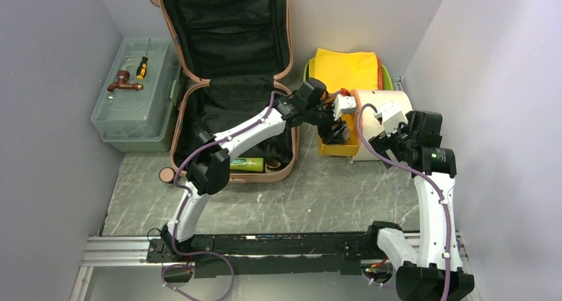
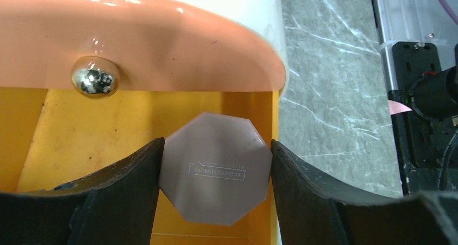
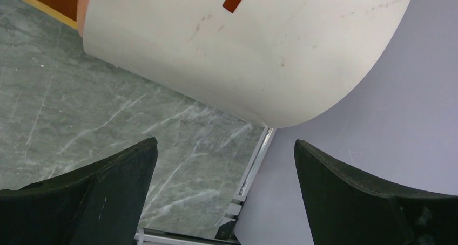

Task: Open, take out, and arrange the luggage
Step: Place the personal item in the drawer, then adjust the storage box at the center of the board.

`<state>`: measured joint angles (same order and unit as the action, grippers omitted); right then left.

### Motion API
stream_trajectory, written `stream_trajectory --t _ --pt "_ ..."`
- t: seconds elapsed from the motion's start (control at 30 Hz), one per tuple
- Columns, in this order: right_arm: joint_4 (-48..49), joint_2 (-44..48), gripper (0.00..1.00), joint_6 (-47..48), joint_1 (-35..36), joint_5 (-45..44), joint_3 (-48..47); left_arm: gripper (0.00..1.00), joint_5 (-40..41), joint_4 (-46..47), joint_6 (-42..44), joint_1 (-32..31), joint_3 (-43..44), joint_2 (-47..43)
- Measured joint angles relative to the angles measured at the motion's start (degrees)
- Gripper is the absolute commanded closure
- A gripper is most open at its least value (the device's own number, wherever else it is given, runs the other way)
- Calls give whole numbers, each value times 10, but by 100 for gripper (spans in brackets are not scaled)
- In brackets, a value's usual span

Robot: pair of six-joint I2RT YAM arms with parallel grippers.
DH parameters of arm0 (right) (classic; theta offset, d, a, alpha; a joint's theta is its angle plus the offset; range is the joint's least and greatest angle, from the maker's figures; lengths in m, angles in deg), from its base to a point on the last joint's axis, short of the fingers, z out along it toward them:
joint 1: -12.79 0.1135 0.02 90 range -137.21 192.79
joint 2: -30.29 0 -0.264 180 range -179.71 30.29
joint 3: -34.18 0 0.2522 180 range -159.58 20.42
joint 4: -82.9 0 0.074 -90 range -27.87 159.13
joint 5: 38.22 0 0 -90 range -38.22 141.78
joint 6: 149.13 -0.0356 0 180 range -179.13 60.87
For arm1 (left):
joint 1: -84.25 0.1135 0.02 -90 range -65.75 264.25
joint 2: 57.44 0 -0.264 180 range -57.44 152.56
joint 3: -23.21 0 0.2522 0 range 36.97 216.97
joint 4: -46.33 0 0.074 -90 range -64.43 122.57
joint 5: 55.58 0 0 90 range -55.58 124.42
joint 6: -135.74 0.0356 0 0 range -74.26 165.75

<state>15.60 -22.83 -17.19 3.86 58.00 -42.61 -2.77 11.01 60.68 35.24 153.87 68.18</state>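
Note:
The luggage (image 1: 177, 125), a salmon-pink hard-shell suitcase, lies open at the back left, its lid propped up and black lining showing. A green tube (image 1: 246, 164) and a small brown round thing (image 1: 272, 164) lie in its near corner. My left gripper (image 1: 335, 132) reaches right of the suitcase and is over a yellow box (image 1: 339, 148). In the left wrist view the left gripper (image 2: 216, 142) is shut on a pale lilac octagonal case (image 2: 215, 168), both fingers touching its sides above the box's inside (image 2: 97, 142). My right gripper (image 1: 380, 144) (image 3: 226, 145) stands open and holds nothing, beside a white rounded container (image 3: 243, 45).
A translucent toolbox (image 1: 136, 109) stands at the left, with a screwdriver (image 1: 142, 67) and a brown tap (image 1: 123, 82) on its lid. A yellow cloth (image 1: 344, 67) lies on a lime green tray (image 1: 386, 75) at the back right. The white container (image 1: 378, 105) has a salmon face with a chrome knob (image 2: 94, 76). Walls close both sides.

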Motion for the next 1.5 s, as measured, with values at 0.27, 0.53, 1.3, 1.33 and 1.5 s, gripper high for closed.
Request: stream_trajectory --t 0.27,0.53,1.3,1.33,1.5 --pt "0 4 0 1 0 0 8 1 32 -6 16 2 0 0" --pt "0 4 0 1 0 0 9 1 43 -32 5 10 20 1" --pt "30 -77 0 -1 0 -3 0 1 41 -353 173 221 -132 -223" --pt "29 -81 0 -2 -1 -4 -3 1 36 -380 191 221 -142 -224" --pt "22 -106 0 -3 -4 -17 -21 1 21 -504 280 221 -178 -200"
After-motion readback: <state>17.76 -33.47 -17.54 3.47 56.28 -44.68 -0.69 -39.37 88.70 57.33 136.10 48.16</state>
